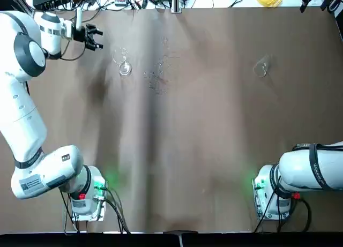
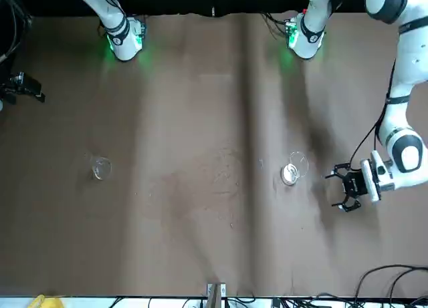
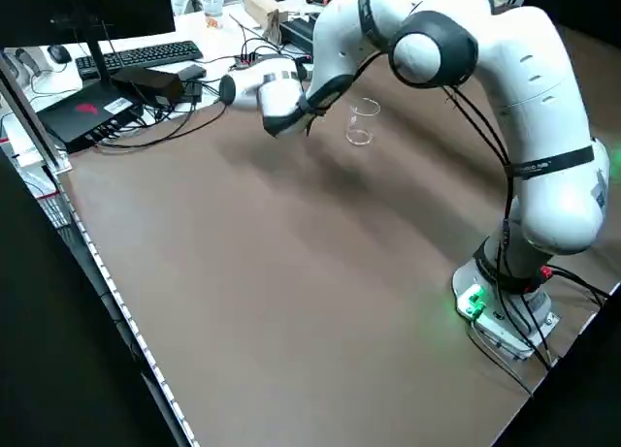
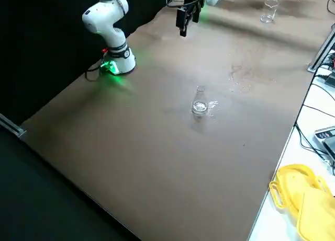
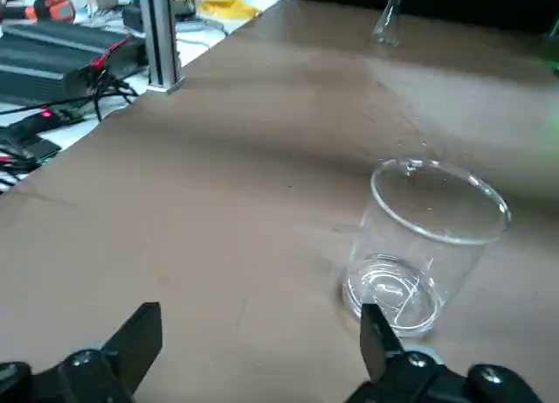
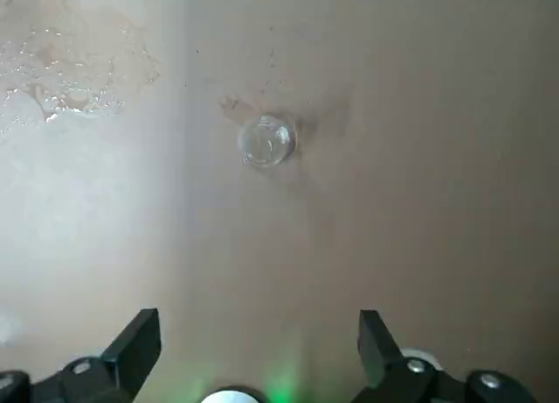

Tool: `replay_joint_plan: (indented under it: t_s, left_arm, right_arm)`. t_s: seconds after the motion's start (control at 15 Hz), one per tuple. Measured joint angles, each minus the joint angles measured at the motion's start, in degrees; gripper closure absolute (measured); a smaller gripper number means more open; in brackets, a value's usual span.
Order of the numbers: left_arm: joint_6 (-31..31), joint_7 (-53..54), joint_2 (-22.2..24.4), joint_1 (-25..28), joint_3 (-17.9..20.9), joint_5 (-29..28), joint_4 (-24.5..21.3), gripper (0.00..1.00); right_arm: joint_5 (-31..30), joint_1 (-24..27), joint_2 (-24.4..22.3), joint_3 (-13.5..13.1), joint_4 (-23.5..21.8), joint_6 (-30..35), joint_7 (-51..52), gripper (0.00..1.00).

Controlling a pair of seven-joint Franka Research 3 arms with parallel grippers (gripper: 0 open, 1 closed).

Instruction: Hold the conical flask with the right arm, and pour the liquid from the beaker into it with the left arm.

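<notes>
The open black metal left claw (image 5: pixel 260 355) is near the clear, straight-sided glass beaker (image 5: pixel 419 246); the beaker stands upright.

clear lane between flask (image 1: pixel 261 69) and beaker (image 1: pixel 125 68)

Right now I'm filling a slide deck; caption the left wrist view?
Open claw near an upright glass beaker.
</notes>
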State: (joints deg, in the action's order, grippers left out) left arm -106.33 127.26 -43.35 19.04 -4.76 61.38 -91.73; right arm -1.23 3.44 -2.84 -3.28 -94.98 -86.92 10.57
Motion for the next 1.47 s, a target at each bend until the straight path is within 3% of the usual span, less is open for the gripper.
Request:
replay_joint_plan:
  t_s: [0.47, 1.07, 1.47]
  left_arm:
    - [8.6, 13.7, -8.5, 1.2, -0.1, 2.9, -0.1, 0.00]
    - [15.0, 19.3, -11.6, 0.4, -0.7, 3.2, 0.0, 0.00]
    - [15.2, 21.4, -12.4, -3.3, -0.9, 8.8, 0.0, 0.00]
  right_arm:
    - [0.1, 0.0, 0.0, 0.1, 0.1, 0.0, 0.0, 0.00]
    - [0.1, -0.5, 0.0, 0.9, 0.3, 0.2, 0.0, 0.00]
    - [0.4, -0.9, 0.3, 1.1, -0.3, 0.4, 0.0, 0.00]
